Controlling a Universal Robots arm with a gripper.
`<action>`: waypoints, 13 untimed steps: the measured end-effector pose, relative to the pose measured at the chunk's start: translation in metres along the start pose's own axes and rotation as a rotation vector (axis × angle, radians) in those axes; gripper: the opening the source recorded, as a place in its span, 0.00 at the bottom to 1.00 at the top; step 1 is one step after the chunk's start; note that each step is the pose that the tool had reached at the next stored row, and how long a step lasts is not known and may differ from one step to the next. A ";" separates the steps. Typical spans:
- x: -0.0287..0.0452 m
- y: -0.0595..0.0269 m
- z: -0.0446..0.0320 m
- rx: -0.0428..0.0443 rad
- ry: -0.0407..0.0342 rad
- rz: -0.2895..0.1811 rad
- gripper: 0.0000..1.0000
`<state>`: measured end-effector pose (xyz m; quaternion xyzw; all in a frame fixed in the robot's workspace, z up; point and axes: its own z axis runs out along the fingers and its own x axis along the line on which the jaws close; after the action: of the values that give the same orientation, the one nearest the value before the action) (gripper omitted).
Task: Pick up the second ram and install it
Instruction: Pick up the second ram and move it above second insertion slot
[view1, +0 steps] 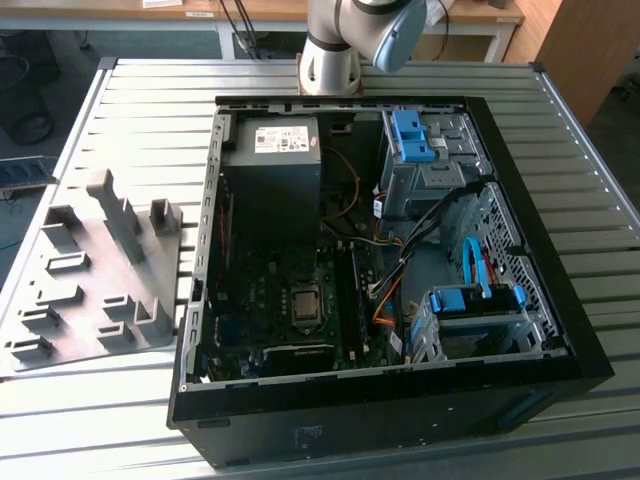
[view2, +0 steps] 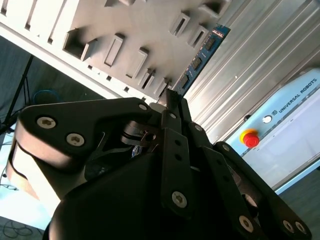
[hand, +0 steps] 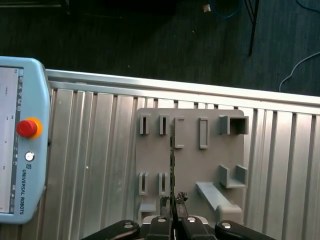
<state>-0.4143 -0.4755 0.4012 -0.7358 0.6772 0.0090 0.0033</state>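
While it hangs over the grey fixture block, the claw seems clamped on the second ram.

Dark lettering along the pale-blue teach pendant; white printed label on the grey power supply.

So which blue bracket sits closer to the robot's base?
The far blue bracket, right beside the base; the other bracket sits by the case's near wall.
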 end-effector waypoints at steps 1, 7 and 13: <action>0.0004 -0.0044 0.0001 0.0001 -0.0001 0.000 0.14; 0.0025 -0.0309 0.0001 -0.0003 -0.0001 0.000 0.14; 0.0042 -0.0512 0.0002 -0.0008 -0.0001 0.000 0.14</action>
<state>-0.3630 -0.4754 0.4005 -0.7358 0.6771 0.0093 0.0030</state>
